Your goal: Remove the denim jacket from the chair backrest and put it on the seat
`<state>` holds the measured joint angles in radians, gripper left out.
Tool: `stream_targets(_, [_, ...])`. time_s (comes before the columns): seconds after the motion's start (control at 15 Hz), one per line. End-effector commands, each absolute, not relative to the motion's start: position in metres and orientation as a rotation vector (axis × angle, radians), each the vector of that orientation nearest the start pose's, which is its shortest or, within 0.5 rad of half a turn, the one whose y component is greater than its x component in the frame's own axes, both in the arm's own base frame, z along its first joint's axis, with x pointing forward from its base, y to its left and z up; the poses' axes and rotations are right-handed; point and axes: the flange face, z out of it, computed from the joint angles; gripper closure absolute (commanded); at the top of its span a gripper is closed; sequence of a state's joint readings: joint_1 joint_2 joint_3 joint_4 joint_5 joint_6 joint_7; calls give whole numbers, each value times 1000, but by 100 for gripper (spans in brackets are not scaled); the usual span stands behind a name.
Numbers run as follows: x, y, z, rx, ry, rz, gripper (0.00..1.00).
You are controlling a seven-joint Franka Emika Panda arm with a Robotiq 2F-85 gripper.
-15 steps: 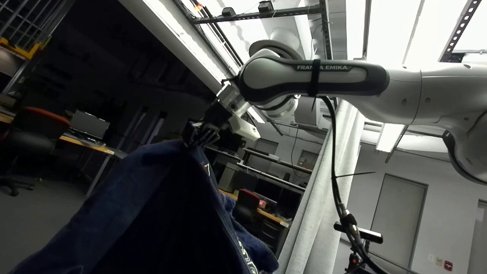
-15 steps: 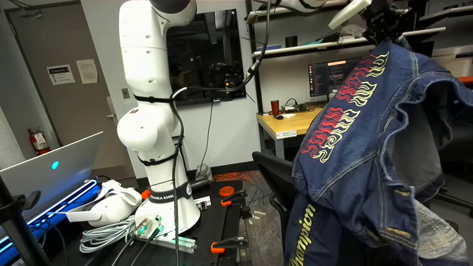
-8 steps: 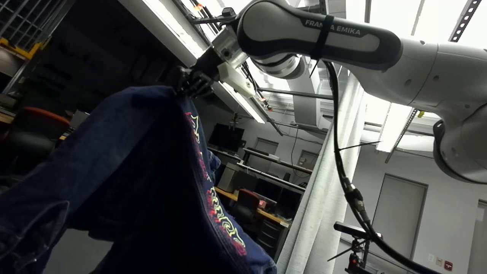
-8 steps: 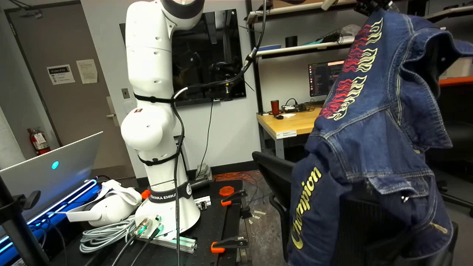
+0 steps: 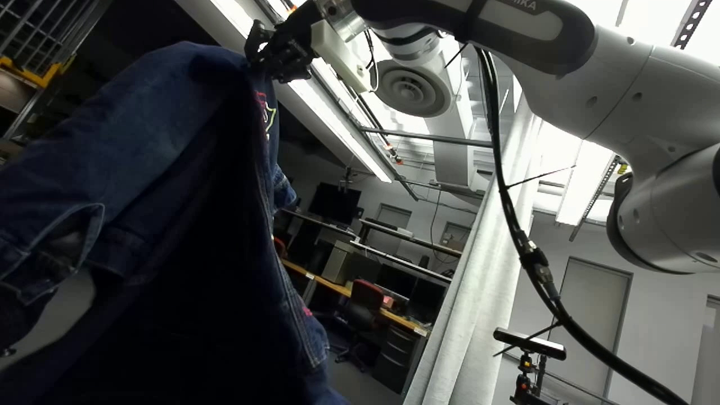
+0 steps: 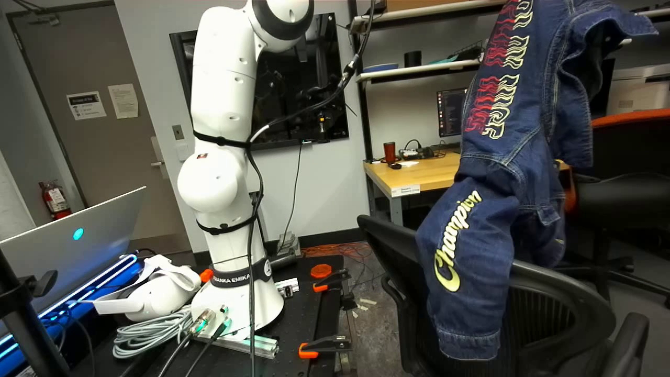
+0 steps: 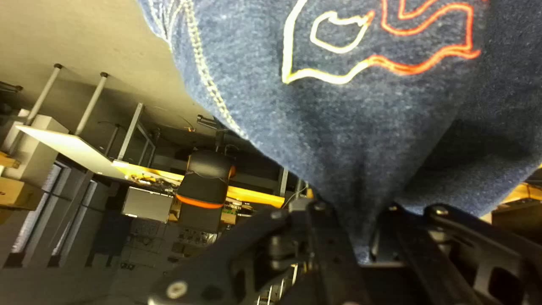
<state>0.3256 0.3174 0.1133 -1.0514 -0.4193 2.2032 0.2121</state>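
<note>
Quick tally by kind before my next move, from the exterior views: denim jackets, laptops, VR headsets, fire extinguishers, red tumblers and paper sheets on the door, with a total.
Denim jacket: 1
Laptop: 1
VR headset: 1
Fire extinguisher: 1
Red tumbler: 1
Paper sheets on the door: 2
Total: 7

In an exterior view the camera looks up past the arm [image 5: 607,73]; in an exterior view, slightly down across the worktop [image 6: 296,322]. Both share the denim jacket [image 6: 502,173], which the wrist view (upside down) faces close up.
</note>
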Motion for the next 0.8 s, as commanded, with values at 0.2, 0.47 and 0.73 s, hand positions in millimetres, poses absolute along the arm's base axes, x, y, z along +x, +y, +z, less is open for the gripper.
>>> stream_targets(0.2, [626, 278, 814, -2682, -393, -1703, 97])
stream_targets(0.47, [630, 279, 818, -2643, -377, -1743, 97])
stream_targets(0.73, [628, 281, 827, -2576, -367, -1785, 97])
